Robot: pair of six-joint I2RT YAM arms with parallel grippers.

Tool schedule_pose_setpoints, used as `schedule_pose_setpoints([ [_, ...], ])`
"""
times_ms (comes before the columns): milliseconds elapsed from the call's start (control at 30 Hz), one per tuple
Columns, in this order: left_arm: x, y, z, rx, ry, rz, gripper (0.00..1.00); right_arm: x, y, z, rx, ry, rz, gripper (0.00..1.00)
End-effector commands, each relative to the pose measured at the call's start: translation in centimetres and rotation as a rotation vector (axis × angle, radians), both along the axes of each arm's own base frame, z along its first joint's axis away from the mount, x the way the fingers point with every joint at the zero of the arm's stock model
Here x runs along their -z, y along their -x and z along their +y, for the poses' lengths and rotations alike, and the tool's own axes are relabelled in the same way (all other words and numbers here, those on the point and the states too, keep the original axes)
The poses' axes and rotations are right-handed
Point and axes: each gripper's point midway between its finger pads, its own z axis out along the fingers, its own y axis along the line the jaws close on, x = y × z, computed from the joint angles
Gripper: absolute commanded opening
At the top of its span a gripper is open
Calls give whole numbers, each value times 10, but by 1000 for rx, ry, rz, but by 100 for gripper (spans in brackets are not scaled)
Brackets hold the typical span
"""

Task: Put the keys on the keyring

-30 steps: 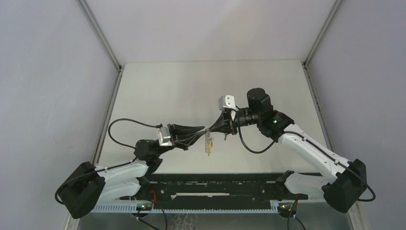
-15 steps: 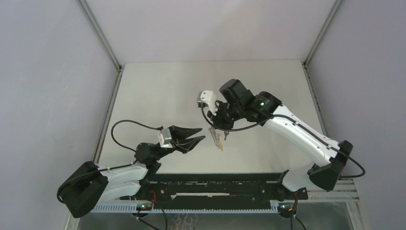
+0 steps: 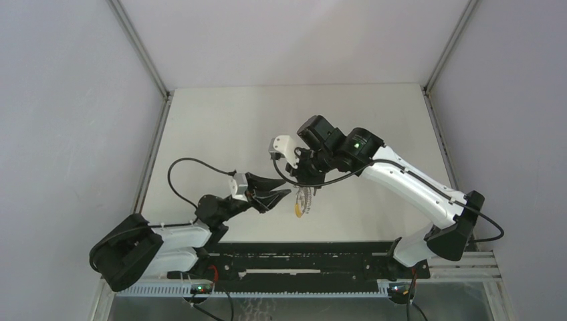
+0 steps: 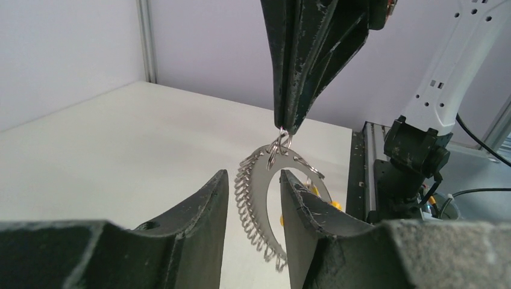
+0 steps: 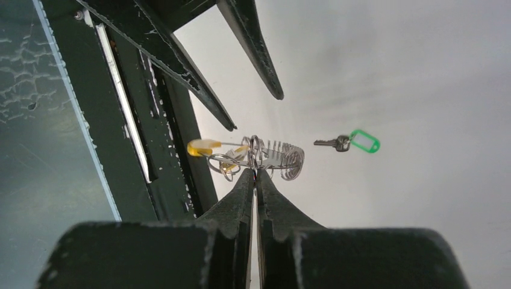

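The keyring (image 4: 253, 201), a grey ring with a coiled rim, hangs in the air from a small split ring. My right gripper (image 4: 287, 127) comes down from above and is shut on that small ring. The right wrist view shows the keyring (image 5: 280, 158) edge-on just past my right gripper (image 5: 255, 171), with the yellow key (image 5: 202, 147) hanging from it. The green key (image 5: 357, 142) lies alone on the table. My left gripper (image 4: 254, 176) is open, and the ring's coiled rim hangs between and just beyond its fingers (image 4: 208, 208). From above, the left gripper (image 3: 286, 194) sits beside the keyring (image 3: 302, 202).
The black rail (image 3: 301, 257) with the arm bases runs along the near edge, close under the hanging ring. Grey walls and metal posts (image 3: 139, 48) enclose the white table (image 3: 227, 127). A black cable (image 3: 184, 170) loops over the left arm.
My left gripper has opened and let go of the keyring, then edged back toward it. The right arm swung and carried the hanging keyring slightly right.
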Motion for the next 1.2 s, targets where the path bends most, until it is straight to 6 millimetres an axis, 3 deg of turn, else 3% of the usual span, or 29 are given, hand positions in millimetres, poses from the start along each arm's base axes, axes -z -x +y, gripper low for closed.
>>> schedule_pose_setpoints([
  [0, -36, -8, -4, -2, 83, -44, 42, -27, 4, 5, -40, -80, -63, 0],
  [233, -40, -17, -17, 21, 89, -8, 43, -32, 10, 13, -84, -96, -72, 0],
  [367, -29, -29, -22, -3, 81, 47, 42, -39, 15, 14, -119, -121, -90, 0],
  [500, -16, -42, -13, -93, 78, 91, 43, -47, 20, 9, -143, -160, -124, 0],
  [633, -17, -44, 1, -127, 91, 92, 44, -49, 16, 0, -121, -167, -146, 0],
  [800, -30, -30, 11, -99, 73, 10, 45, -45, 10, -8, -98, -139, -155, 0],
  [933, -46, -2, 9, 7, 40, -94, 45, -42, 6, -10, -85, -119, -165, 0],
  [1167, -54, 27, -8, 195, -10, -153, 45, -38, 3, -7, -96, -100, -172, 0],
])
